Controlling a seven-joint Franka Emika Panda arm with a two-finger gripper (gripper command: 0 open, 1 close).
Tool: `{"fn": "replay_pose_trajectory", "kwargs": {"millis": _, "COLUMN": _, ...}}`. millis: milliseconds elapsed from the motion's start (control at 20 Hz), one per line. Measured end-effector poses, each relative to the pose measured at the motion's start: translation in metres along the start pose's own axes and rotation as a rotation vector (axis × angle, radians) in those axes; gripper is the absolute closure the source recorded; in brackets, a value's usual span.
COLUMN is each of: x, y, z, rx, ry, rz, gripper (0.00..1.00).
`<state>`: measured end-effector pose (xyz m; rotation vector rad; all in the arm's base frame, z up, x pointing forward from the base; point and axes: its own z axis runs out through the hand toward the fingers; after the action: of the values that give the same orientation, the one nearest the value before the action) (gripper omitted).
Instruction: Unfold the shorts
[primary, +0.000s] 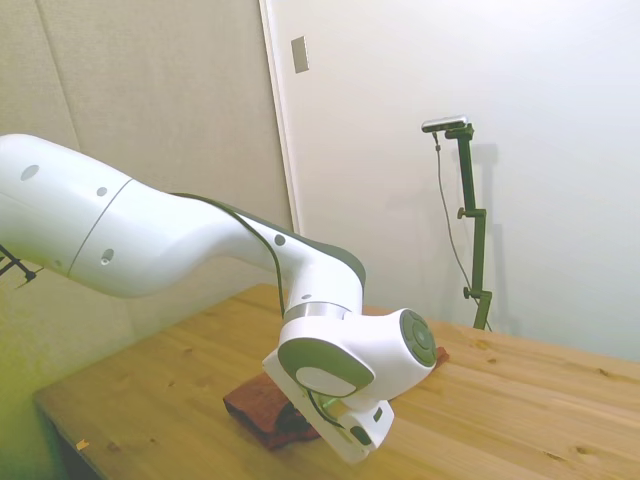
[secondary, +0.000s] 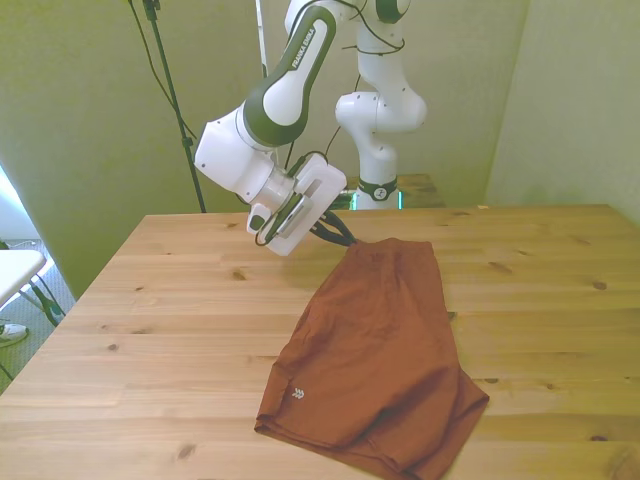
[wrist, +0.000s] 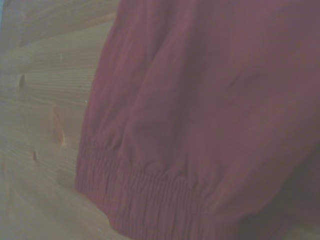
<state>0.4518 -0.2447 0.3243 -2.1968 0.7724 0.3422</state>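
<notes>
I have the shorts (secondary: 385, 350) lying on the table (secondary: 160, 300), stretched from the far middle toward the near edge, a little to the front view's right of centre. They look folded in half lengthwise to me: one narrow stack, both leg openings piled together at the near end, the waistband at the far end. So I judge the unfolding not done yet; the top half needs to be lifted and swung open sideways.

My gripper (secondary: 338, 232) is down at the far end, right at the waistband corner. The dark fingers (secondary: 342, 236) sit narrow, close together, touching or just over the fabric edge. Whether they've actually pinched cloth I cannot tell from here; the side view hides them behind the wrist.

Now the material. Rust-brown, soft, matte weave, falling in long shallow wrinkles down the leg. The wrist view shows the waistband (wrist: 145, 207) up close: gathered elastic, tight little ribs, the cloth above puffing out of it in pleats. There's a tiny pale logo (secondary: 297, 396) near the hem on the front view's left. The near hem curls and layers unevenly. The table is pale knotty pine planks, smooth, so I expect the fabric to slide easily when pulled.
</notes>
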Motion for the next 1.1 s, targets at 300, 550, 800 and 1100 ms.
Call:
{"fn": "replay_pose_trajectory", "kwargs": {"millis": 300, "x": -0.003, "y": -0.012, "z": -0.007, "rx": 0.002, "ry": -0.001, "rz": -0.025, "gripper": 1.00}}
{"fn": "replay_pose_trajectory", "kwargs": {"millis": 550, "x": -0.025, "y": -0.051, "z": -0.021, "rx": 0.005, "ry": 0.011, "rz": -0.104, "gripper": 1.00}}
{"fn": "replay_pose_trajectory", "kwargs": {"millis": 800, "x": -0.038, "y": -0.094, "z": -0.009, "rx": 0.000, "ry": -0.003, "rz": -0.153, "gripper": 1.00}}
{"fn": "replay_pose_trajectory", "kwargs": {"millis": 1100, "x": -0.052, "y": -0.138, "z": 0.011, "rx": -0.003, "ry": -0.031, "rz": -0.203, "gripper": 1.00}}
